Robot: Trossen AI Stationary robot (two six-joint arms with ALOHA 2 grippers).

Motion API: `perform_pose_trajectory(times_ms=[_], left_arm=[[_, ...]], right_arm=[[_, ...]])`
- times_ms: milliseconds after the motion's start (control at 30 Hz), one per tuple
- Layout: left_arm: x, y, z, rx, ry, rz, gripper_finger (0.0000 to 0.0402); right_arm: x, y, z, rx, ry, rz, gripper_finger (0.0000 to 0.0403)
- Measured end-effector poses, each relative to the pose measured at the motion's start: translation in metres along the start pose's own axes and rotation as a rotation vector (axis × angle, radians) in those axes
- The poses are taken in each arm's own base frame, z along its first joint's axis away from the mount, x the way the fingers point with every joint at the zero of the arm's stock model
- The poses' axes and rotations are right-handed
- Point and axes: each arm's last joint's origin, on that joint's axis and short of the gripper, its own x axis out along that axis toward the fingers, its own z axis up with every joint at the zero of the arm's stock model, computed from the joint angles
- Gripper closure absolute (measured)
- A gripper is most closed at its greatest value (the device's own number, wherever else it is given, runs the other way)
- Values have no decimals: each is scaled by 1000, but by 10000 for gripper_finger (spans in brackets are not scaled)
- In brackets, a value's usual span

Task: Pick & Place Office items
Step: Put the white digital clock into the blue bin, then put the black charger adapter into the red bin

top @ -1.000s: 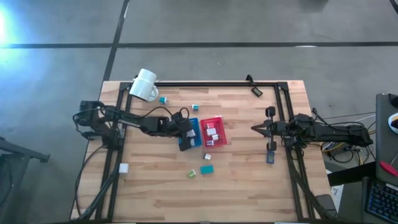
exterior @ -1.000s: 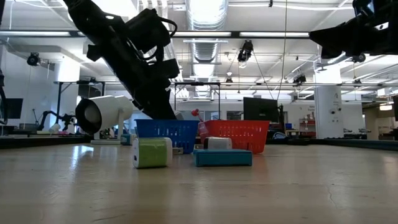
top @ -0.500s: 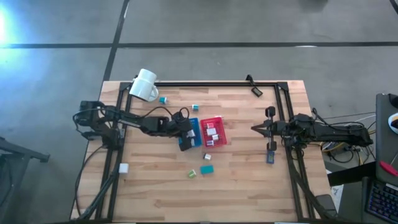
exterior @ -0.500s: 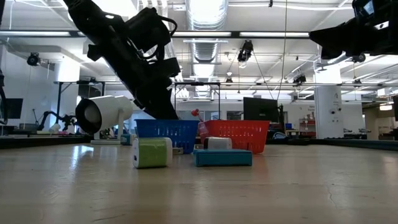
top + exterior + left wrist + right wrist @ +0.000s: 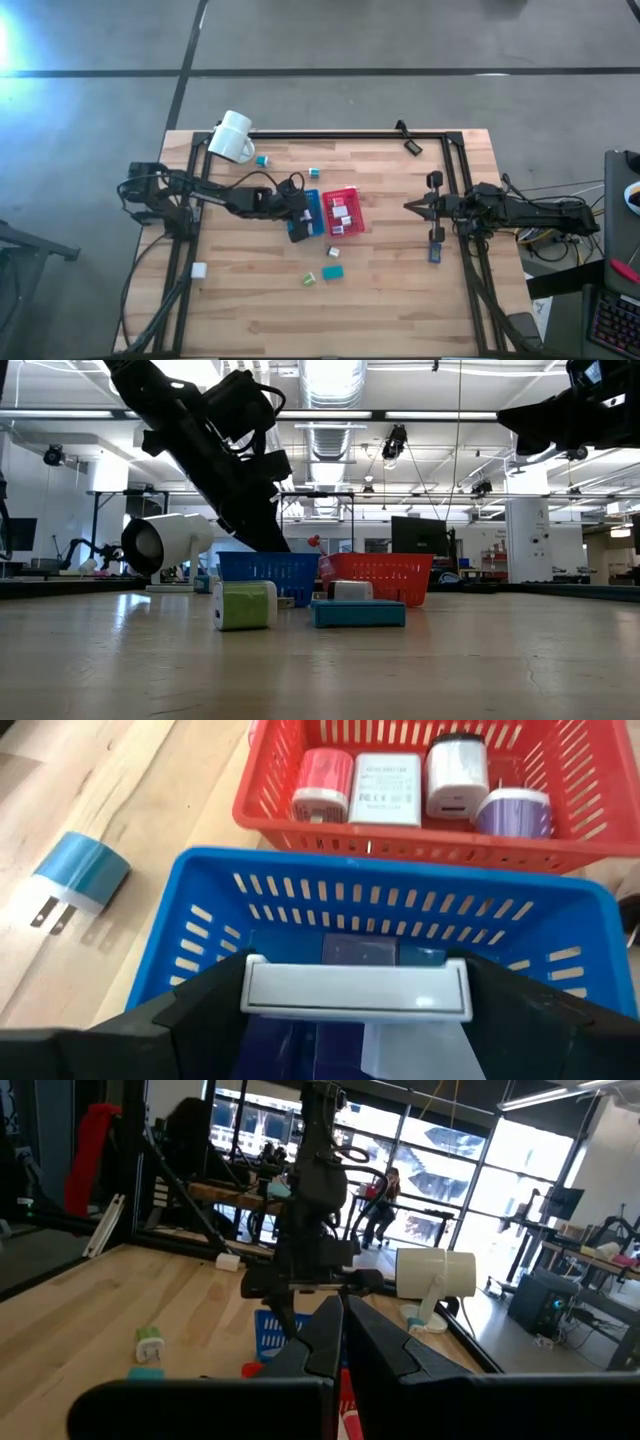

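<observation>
Left gripper (image 5: 299,228) is parked over the blue basket (image 5: 311,203), and from its wrist camera the two dark fingers (image 5: 180,1020) stand wide apart with a flat white block (image 5: 355,990) lying between them, low inside that basket; whether the pads touch it I cannot tell. Compared with a second ago the arm has barely budged: in the level view it sits a touch higher over the basket rim, and the jaws have spread a little wider. Just at the basket's 3 o'clock the red basket (image 5: 353,208) holds its haul: a pink charger (image 5: 322,784), a white charger (image 5: 386,788), another white one with a dark end (image 5: 456,776) and a purple one (image 5: 513,812). A blue plug adapter (image 5: 82,873) lies loose on the wood beside the blue basket. At 6 o'clock from the baskets a green block (image 5: 309,279) and a teal block (image 5: 333,271) wait on the table (image 5: 400,290), untouched and exactly where they were. The white mug (image 5: 232,137) lies tipped at the table's 11 o'clock corner. Right gripper (image 5: 408,207) hangs well off at 3 o'clock, fingers pressed together on nothing, unchanged.
</observation>
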Motion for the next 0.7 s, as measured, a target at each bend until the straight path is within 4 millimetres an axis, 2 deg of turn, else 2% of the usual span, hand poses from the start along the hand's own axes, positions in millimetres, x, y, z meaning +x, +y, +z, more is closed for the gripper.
perform_pose_trajectory(times_ms=[300,700], left_arm=[[-6,-5,7,35,-29,-20,74],[-37,0,15,17,-115,-25,74]], right_arm=[[0,0,0,5,2,0,392],[0,0,-1,23,6,1,392]])
